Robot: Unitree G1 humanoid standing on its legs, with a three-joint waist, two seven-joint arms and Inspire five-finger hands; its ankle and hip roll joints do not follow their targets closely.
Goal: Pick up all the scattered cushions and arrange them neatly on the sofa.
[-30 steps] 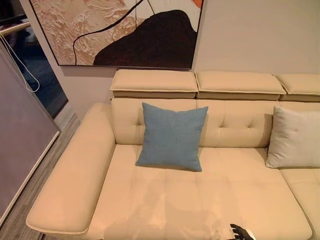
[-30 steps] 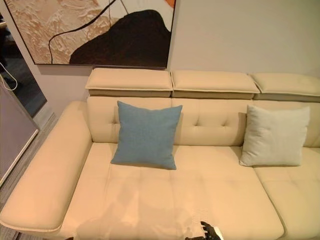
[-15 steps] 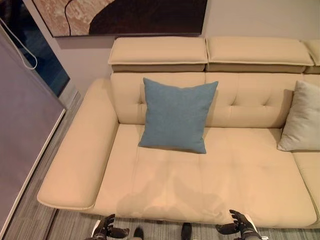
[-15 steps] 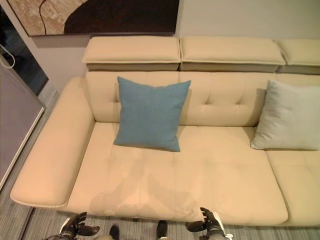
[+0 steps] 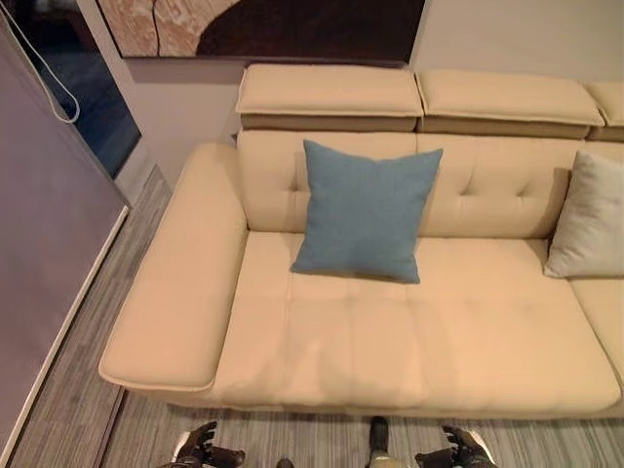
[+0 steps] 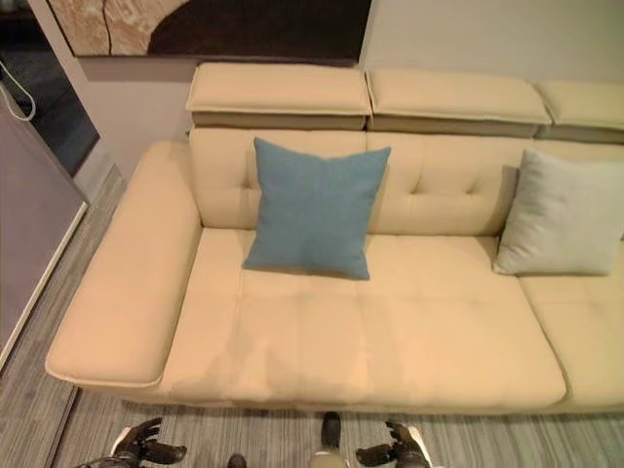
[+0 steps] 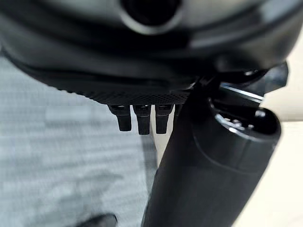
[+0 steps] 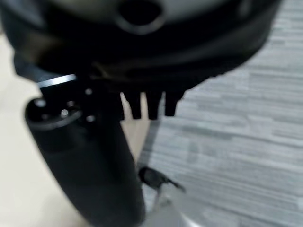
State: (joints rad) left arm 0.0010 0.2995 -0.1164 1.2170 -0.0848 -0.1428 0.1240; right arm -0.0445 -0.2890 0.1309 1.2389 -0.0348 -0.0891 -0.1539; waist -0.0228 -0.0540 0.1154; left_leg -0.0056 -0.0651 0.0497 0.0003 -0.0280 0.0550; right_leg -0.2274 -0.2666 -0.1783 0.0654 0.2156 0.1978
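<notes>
A blue cushion [image 5: 366, 210] leans upright against the backrest of the beige sofa [image 5: 331, 341], left of its middle. A pale grey cushion [image 6: 564, 213] leans against the backrest further right. Both of my hands hang low over the floor in front of the sofa. My left hand [image 5: 200, 448] and my right hand [image 5: 458, 448] are open and hold nothing. In the left wrist view the left hand's fingers [image 7: 138, 118] point straight down beside the thumb. The right hand's fingers [image 8: 151, 105] hang the same way in the right wrist view.
The sofa's broad armrest [image 5: 180, 292] is at the left end. A grey panel [image 5: 39, 244] stands further left. A dark painting [image 5: 292, 24] hangs on the wall above the backrest. Striped grey floor [image 5: 312, 439] runs along the sofa's front.
The view has tipped down and drawn back from the sofa, bringing the floor into sight. Both hands now hang over the floor. The cushions have not moved on the sofa.
</notes>
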